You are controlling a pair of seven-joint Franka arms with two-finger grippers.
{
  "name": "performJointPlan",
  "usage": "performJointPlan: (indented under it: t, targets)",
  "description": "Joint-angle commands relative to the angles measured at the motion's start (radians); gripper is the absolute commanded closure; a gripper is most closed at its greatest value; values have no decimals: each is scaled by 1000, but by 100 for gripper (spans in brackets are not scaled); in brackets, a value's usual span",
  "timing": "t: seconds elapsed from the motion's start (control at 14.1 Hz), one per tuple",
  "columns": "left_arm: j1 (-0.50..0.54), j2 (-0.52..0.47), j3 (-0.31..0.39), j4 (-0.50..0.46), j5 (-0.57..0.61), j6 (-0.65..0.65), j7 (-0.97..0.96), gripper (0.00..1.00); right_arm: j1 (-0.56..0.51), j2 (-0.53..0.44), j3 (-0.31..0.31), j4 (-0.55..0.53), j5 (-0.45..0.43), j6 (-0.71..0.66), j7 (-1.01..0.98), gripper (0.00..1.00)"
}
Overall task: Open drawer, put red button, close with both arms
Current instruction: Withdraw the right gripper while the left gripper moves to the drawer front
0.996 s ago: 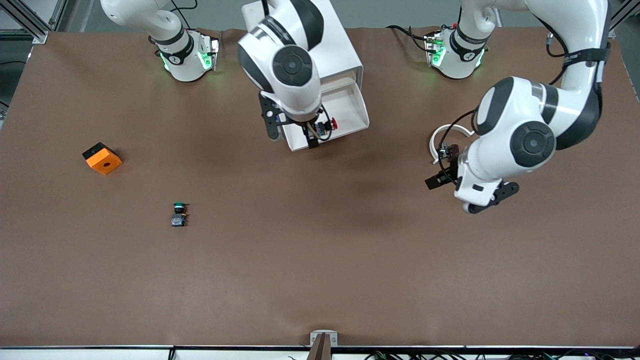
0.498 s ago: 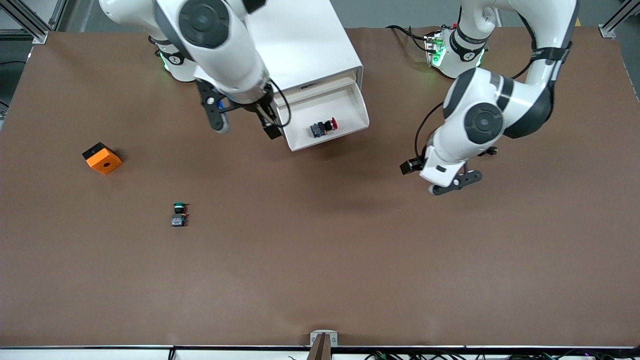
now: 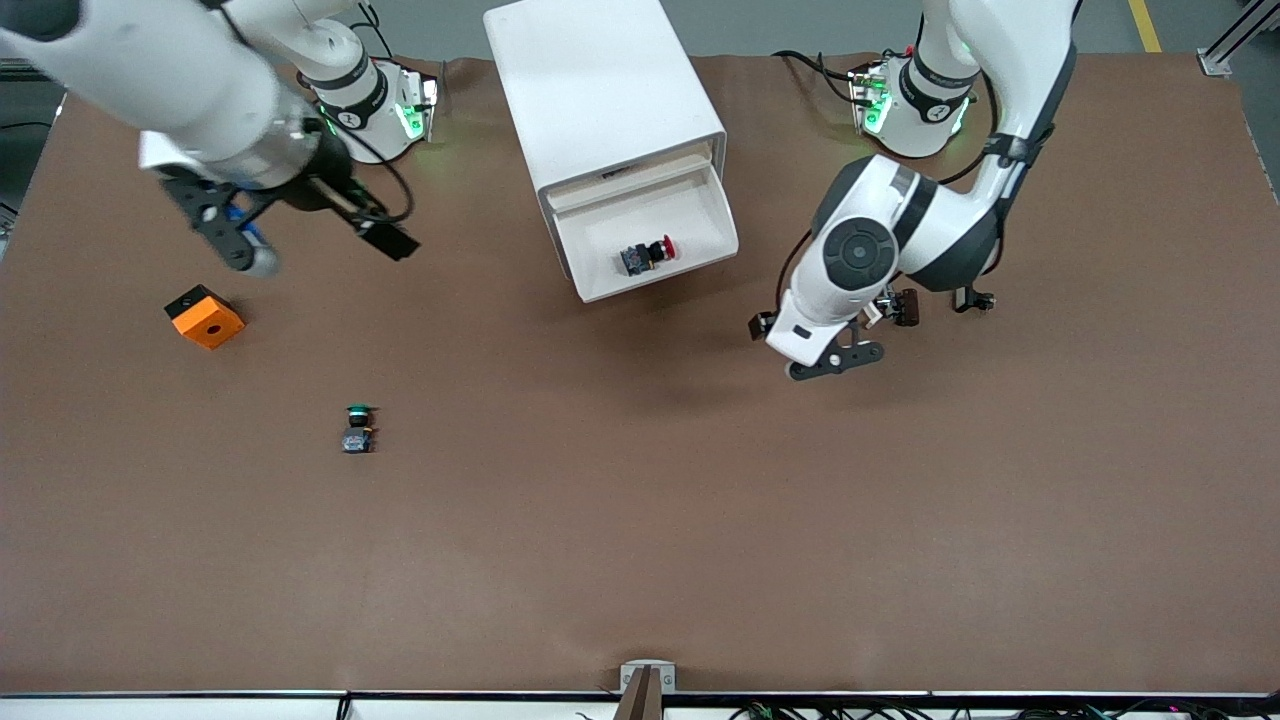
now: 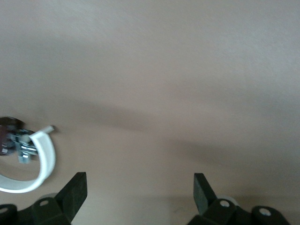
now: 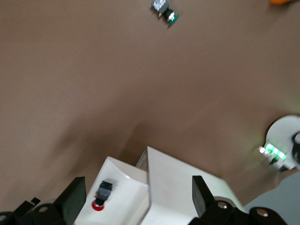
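The drawer (image 3: 712,215) stands pulled out of the white cabinet (image 3: 600,80). The red button (image 3: 647,254) lies on its side inside the drawer, nothing touching it. My right gripper (image 3: 385,238) is open and empty, over bare table between the cabinet and the orange cube. In the right wrist view the gripper (image 5: 139,197) has its fingers wide apart, with the drawer (image 5: 126,183) and the red button (image 5: 101,195) below them. My left gripper (image 3: 762,325) is open and empty, over the table beside the drawer toward the left arm's end; its wrist view (image 4: 139,187) shows only bare table between the fingers.
An orange cube (image 3: 204,317) and a green-capped button (image 3: 357,428) lie toward the right arm's end; the green button also shows in the right wrist view (image 5: 165,11). A small white ring clamp (image 4: 40,161) lies on the table by the left gripper.
My right gripper let go of the red button in the drawer and swung away toward the right arm's end. My left arm moved closer to the drawer.
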Motion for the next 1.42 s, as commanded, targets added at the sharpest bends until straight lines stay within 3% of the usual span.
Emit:
performJointPlan:
  t: [0.0,0.36,0.57,0.71,0.85,1.35]
  targets:
    - [6,-17,-65,-34,2,27,-53,0,-53,-69,16,-77,-94,5,-284,0]
    - [-11,12,-125,-34,-69,86,-119,0,-204,-99,15,-115,-124,39,-717,0]
    - [-56,41,-131,-33,-72,117,-170,0,-260,-213,16,-300,-164,210,-938,0]
    - [-92,44,-131,-37,-72,116,-200,0,-282,-300,16,-441,-165,318,-993,0]
    - [-105,44,-141,-37,-72,114,-248,0,-300,-340,15,-508,-173,386,-1031,0]
    - [-105,46,-259,-57,-88,114,-309,0,-316,-313,22,-341,-179,340,-1054,0]
